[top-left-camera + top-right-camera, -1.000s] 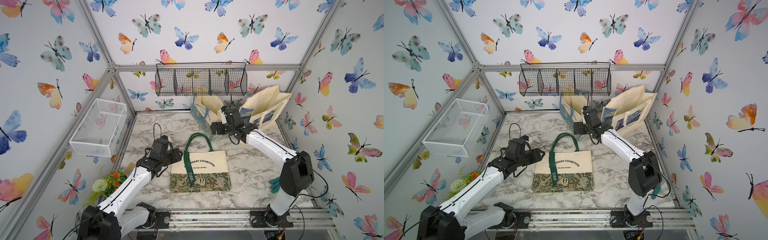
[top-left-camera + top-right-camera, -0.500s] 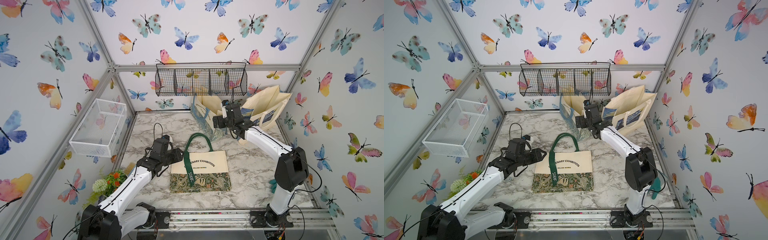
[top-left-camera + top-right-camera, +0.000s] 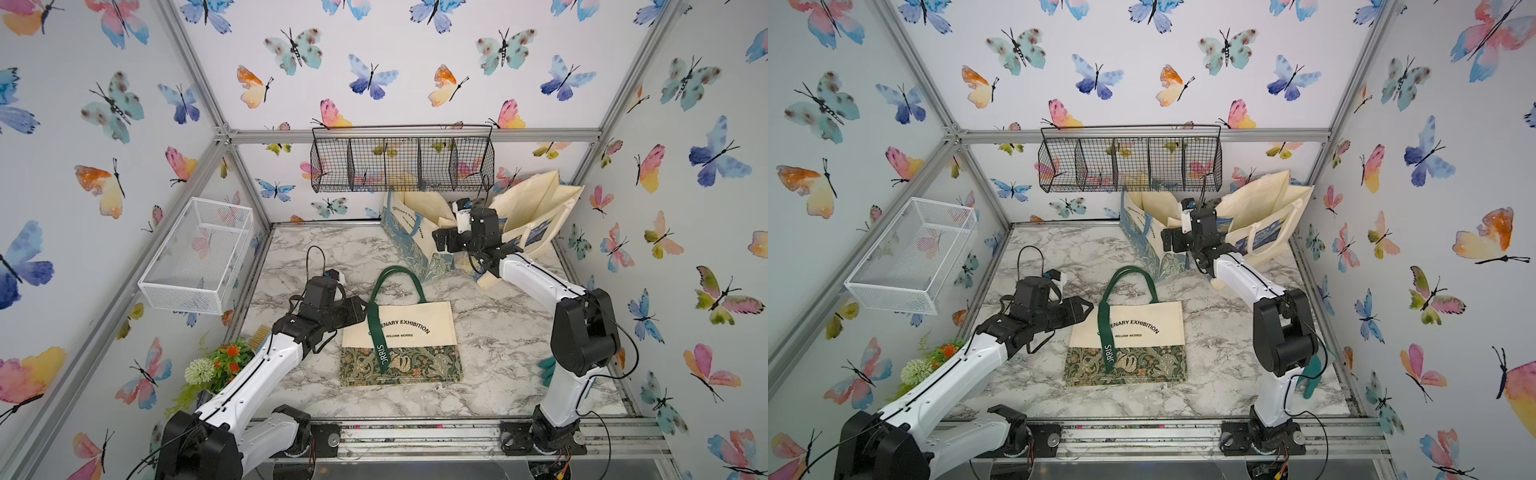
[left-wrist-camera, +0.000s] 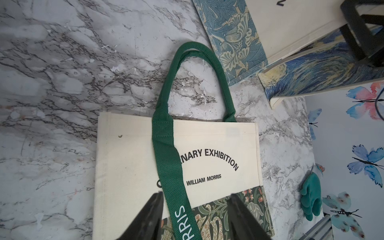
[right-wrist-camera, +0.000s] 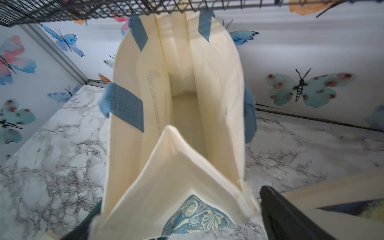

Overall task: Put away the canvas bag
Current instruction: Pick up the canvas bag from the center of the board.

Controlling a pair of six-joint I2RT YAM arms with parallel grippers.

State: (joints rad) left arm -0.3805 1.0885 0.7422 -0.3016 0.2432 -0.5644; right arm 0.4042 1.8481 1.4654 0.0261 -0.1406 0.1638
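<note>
Marble-look tabletop (image 3: 316, 249) inside a butterfly-papered booth (image 3: 374, 75), black wire basket (image 3: 399, 166) on the back wall; the canvas bag (image 3: 411, 328) lies flat mid-table, print up, green handles (image 3: 395, 274) looped toward the back and one strap folded across its face. Left gripper (image 4: 195, 212) hovers low by the bag's left edge, jaws part-spread with the strap between them but nothing pinched, likely lining up on that strap. Right gripper (image 3: 441, 244) sits at the mouth of the standing blue-patterned bag (image 3: 409, 232) near the back wall, jaws spread wide astride its near end, seemingly to hold it open for stowing.
</note>
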